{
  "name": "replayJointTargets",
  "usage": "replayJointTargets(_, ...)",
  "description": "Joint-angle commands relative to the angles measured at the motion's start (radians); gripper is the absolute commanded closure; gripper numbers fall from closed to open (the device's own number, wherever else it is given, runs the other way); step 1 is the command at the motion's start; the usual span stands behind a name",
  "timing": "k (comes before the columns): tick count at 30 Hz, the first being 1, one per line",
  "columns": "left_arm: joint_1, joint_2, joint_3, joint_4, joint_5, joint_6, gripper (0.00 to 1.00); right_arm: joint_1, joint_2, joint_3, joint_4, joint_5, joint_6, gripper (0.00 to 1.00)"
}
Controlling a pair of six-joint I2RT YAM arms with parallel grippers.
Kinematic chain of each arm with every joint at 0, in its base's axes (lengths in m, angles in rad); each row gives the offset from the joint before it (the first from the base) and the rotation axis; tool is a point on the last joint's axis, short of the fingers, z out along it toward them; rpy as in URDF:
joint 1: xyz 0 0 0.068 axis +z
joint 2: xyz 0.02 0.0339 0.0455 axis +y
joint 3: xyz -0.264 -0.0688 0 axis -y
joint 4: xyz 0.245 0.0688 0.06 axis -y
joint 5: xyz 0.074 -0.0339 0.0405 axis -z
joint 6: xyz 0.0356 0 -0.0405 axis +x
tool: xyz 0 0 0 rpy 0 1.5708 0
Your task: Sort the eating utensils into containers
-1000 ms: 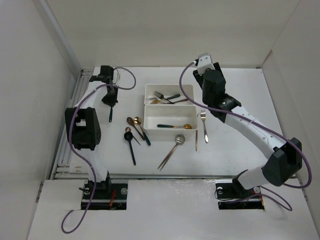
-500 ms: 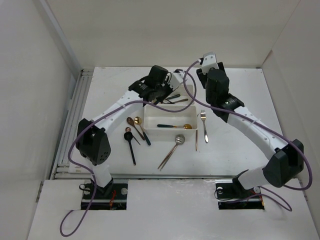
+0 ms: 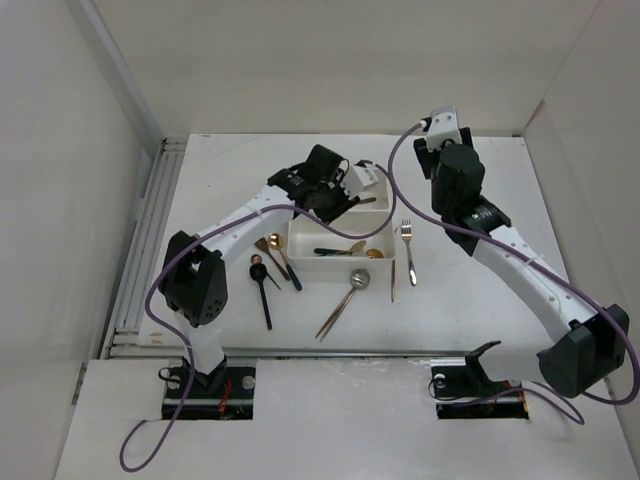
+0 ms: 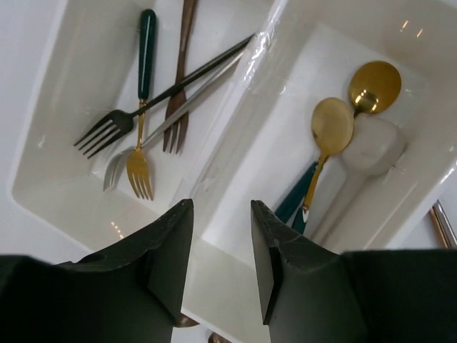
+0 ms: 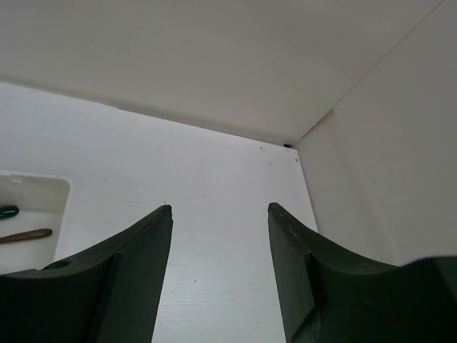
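Gold spoon point(image 4: 332, 128) beyond parted left fingers point(image 4: 170, 250)

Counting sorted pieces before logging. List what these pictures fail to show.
Fork tray: top view, left gripper covers most; right wrist view, left edge cuts all but a corner.
Spoon tray: left wrist view, fingers hide its near end.
Thin copper utensil: top view, too small to tell its kind.
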Motion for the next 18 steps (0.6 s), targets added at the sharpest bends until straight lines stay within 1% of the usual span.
replayJointTargets(1,0.016,-0.115,-0.030,-0.057,0.009,-0.047,0.65,-0.003,-0.018,-0.007,0.043,-0.018,0.017,0.39)
replayJointTargets(3,0.047,-0.172,-0.069,-0.099,0.009,-0.079,0.66,-0.003,-0.018,-0.007,0.043,-0.018,0.026,0.39)
replayJointTargets(5,0.097,-0.210,-0.112,-0.154,0.019,-0.079,0.66,0.007,-0.027,-0.017,0.043,-0.018,0.026,0.39)
replayJointTargets(6,0.111,-0.227,-0.167,-0.217,0.019,-0.079,0.64,0.007,-0.027,-0.026,0.043,-0.018,0.026,0.39)
replayJointTargets(8,0.148,-0.278,-0.230,-0.274,0.019,-0.090,0.60,0.026,-0.027,-0.036,0.043,-0.018,0.026,0.39)
replayJointTargets(9,0.174,-0.307,-0.284,-0.327,0.035,-0.102,0.56,0.039,-0.036,-0.036,0.043,-0.006,0.035,0.39)
replayJointTargets(10,0.188,-0.321,-0.306,-0.350,0.050,-0.112,0.55,0.039,-0.036,-0.036,0.043,0.007,0.035,0.39)
replayJointTargets(12,0.225,-0.330,-0.329,-0.387,0.082,-0.131,0.55,0.051,-0.036,-0.046,0.043,0.007,0.049,0.37)
replayJointTargets(13,0.249,-0.330,-0.315,-0.410,0.123,-0.197,0.55,0.062,-0.036,-0.046,0.043,0.016,0.049,0.37)
replayJointTargets(14,0.319,-0.310,-0.294,-0.421,0.172,-0.225,0.57,0.077,-0.036,-0.046,0.043,0.016,0.058,0.37)
replayJointTargets(15,0.349,-0.293,-0.263,-0.430,0.188,-0.254,0.59,0.086,-0.036,-0.046,0.043,0.016,0.058,0.37)
replayJointTargets(16,0.383,-0.275,-0.204,-0.421,0.188,-0.341,0.60,0.086,-0.036,-0.046,0.043,0.016,0.058,0.37)
replayJointTargets(17,0.460,-0.229,-0.180,-0.421,0.275,-0.457,0.60,0.101,-0.036,-0.046,0.043,0.027,0.058,0.37)
replayJointTargets(18,0.493,-0.207,-0.165,-0.421,0.309,-0.525,0.57,0.120,-0.036,-0.046,0.043,0.039,0.058,0.37)
